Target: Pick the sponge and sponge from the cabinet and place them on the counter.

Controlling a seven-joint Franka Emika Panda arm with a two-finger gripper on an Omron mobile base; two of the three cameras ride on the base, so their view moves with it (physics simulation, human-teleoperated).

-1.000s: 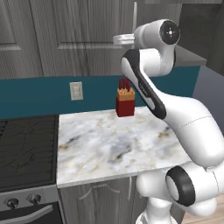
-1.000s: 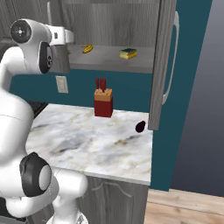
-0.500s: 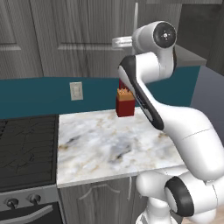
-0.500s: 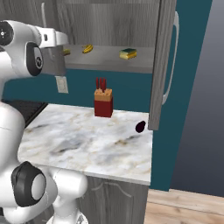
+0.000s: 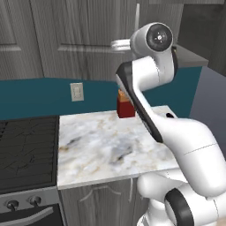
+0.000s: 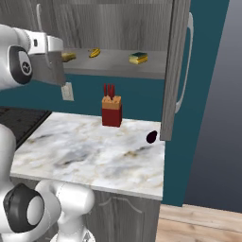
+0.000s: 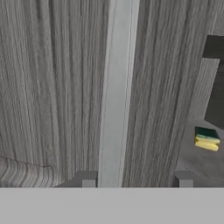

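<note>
gripper fingers straddle the cabinet handle

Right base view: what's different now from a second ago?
The arm swung left and dipped lower. Nothing is grasped: the jaws straddle the door handle, with gaps either side. The green-topped sponge, tan sponge, banana and knife block stayed put.

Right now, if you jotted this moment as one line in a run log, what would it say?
gripper: jaws astride silver door handle, not clamped | green-topped sponge: on cabinet shelf | tan sponge: on shelf | counter: no sponge yet
</note>
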